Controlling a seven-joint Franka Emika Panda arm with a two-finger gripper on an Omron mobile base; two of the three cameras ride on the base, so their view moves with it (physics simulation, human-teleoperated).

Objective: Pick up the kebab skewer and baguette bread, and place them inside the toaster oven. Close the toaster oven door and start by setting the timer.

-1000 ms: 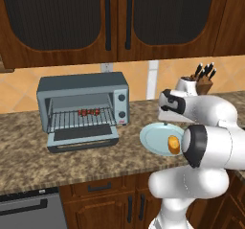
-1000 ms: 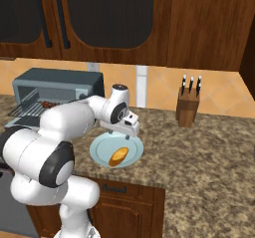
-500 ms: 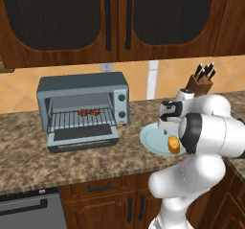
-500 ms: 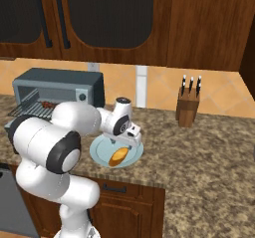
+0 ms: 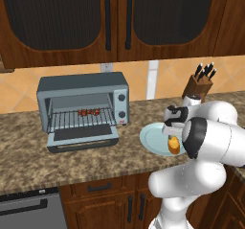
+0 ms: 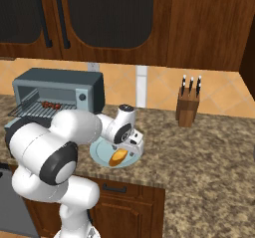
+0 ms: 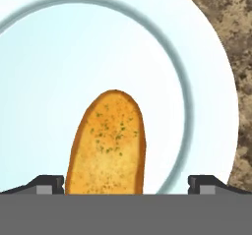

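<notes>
1. My hand [image 7: 126, 187] hangs low over the pale blue plate [image 7: 206, 81], jaws spread as wide as they go, holding nothing. One fingertip shows on each side of the baguette bread [image 7: 108, 140], neither touching it.
2. The baguette bread lies flat on the plate on the worktop [image 5: 95, 161], to the right of the toaster oven [image 5: 83, 108] and well apart from it. The kebab skewer [image 5: 88, 112] already sits on the wire rack inside; the toaster oven door [image 5: 83, 134] is dropped open.
3. Handling, as I judge it: a light piece with a stiff, crusted, matt surface, so it should not slip much. The rounded flanks could roll between flat pads. A hard squeeze would likely dent or crumble it.
4. Where to take it: across the short width, near mid-length, pads on the two long flanks. It looks off-centre between them now.
5. Risk: the plate looks smooth, so an off-centre closing may skid the piece instead of clamping it.
</notes>
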